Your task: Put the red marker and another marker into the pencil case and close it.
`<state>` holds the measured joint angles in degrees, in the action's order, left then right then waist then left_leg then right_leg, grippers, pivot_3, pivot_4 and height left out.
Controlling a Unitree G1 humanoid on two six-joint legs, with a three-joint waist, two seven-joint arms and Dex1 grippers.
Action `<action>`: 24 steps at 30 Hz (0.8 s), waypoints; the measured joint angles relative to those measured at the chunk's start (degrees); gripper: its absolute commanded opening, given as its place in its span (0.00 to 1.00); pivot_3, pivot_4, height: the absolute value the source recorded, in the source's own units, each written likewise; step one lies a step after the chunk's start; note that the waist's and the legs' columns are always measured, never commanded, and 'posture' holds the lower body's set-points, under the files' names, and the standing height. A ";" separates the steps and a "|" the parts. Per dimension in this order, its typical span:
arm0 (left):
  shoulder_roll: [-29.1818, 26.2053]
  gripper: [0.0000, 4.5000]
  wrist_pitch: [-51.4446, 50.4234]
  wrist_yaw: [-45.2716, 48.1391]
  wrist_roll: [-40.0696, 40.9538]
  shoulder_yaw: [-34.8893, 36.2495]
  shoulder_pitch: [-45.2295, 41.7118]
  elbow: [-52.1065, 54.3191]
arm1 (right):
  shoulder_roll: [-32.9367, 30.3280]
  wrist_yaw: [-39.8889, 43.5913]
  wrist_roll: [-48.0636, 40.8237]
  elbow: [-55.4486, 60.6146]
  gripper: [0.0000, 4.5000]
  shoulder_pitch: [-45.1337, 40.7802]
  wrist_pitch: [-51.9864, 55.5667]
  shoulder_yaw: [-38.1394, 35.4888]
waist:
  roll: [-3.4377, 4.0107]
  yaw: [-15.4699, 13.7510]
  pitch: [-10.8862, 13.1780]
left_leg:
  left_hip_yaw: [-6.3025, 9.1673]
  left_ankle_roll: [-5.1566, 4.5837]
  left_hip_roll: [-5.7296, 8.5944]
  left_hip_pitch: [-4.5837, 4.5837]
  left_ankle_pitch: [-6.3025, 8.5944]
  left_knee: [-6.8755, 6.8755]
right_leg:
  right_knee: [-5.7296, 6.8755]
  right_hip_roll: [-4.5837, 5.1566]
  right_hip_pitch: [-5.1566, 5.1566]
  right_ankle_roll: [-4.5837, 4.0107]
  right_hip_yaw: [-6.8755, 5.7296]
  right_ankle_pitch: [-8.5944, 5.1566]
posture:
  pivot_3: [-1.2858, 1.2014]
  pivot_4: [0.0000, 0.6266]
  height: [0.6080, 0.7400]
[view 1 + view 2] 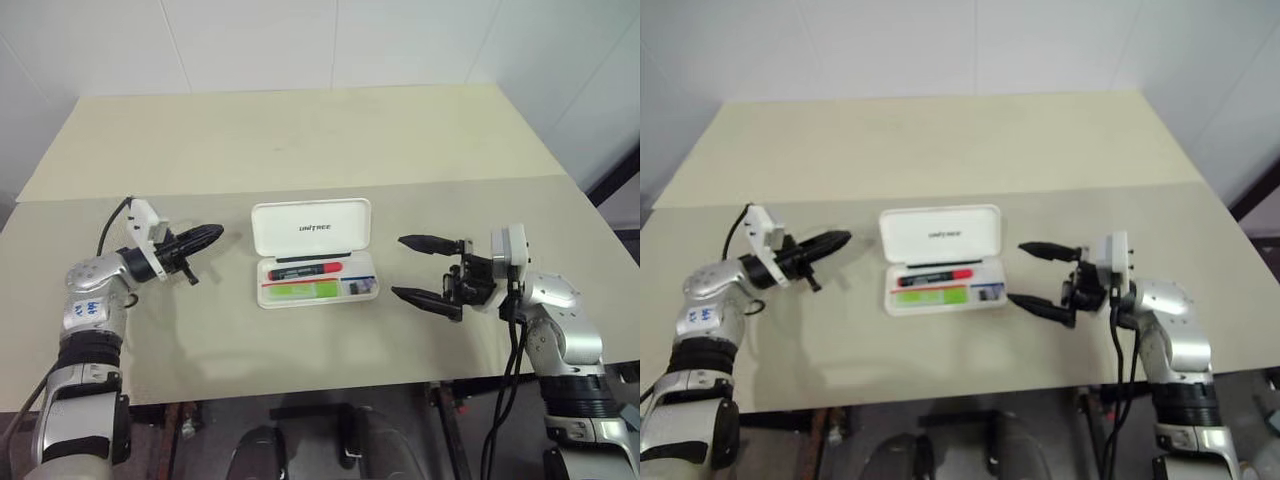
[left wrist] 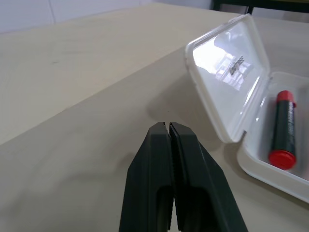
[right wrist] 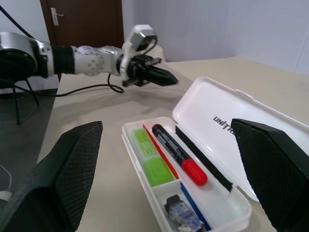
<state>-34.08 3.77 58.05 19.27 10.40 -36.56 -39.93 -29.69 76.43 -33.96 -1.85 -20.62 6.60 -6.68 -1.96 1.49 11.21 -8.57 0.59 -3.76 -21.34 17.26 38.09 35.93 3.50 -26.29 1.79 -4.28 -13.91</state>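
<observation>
The white pencil case (image 1: 312,228) lies open in the middle of the table, its lid leaning back. Inside it lie the red marker (image 1: 308,270) and, beside it toward the front, the lime-green marker (image 1: 303,291). My left gripper (image 1: 215,235) is shut with nothing in it, level, a short way left of the lid and apart from it. My right gripper (image 1: 397,266) stands open just right of the case, empty, jaws wide and pointing at it. The right wrist view shows both the red marker (image 3: 178,154) and the green marker (image 3: 150,159) in the tray.
A small dark stub (image 3: 181,212) sits in the case's end compartment. A seam (image 1: 300,185) runs across the beige table behind the case. The table's front edge (image 1: 300,385) is close below the case.
</observation>
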 measured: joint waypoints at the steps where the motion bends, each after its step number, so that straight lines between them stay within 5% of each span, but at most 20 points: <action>1: 0.61 0.01 -0.03 -0.77 -0.65 -0.38 -0.71 -0.89 | 0.00 0.06 0.01 0.00 1.00 0.00 -0.01 0.17 | 0.00 -0.01 0.00 | 0.00 -0.01 0.01 -0.01 0.00 0.00 | 0.00 0.00 0.00 0.01 0.00 0.01 | 0.52 0.24 1.00; 15: 9.51 0.01 -1.22 -7.71 -5.87 -4.58 -6.48 -5.23 | -0.01 0.30 0.88 -0.57 1.00 0.34 -0.55 1.15 | -0.01 0.08 0.00 | 0.00 0.01 0.01 -0.01 -0.02 0.00 | 0.00 -0.01 -0.01 0.02 0.01 0.01 | 0.52 0.24 1.00; 24: 6.07 0.01 1.48 0.82 -5.72 -5.01 -6.05 1.43 | -0.01 0.18 1.16 -0.54 1.00 1.75 -0.59 1.56 | -0.01 0.10 0.00 | 0.00 0.04 0.00 -0.01 -0.03 0.00 | 0.00 -0.02 -0.01 0.02 0.01 0.01 | 0.52 0.24 1.00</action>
<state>-28.00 5.25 58.87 13.56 5.39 -42.60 -38.50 -29.70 76.61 -32.80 -2.39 -18.87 6.01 -5.11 -1.97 1.59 11.21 -8.56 0.63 -3.76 -21.36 17.22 38.09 35.93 3.48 -26.31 1.81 -4.27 -13.90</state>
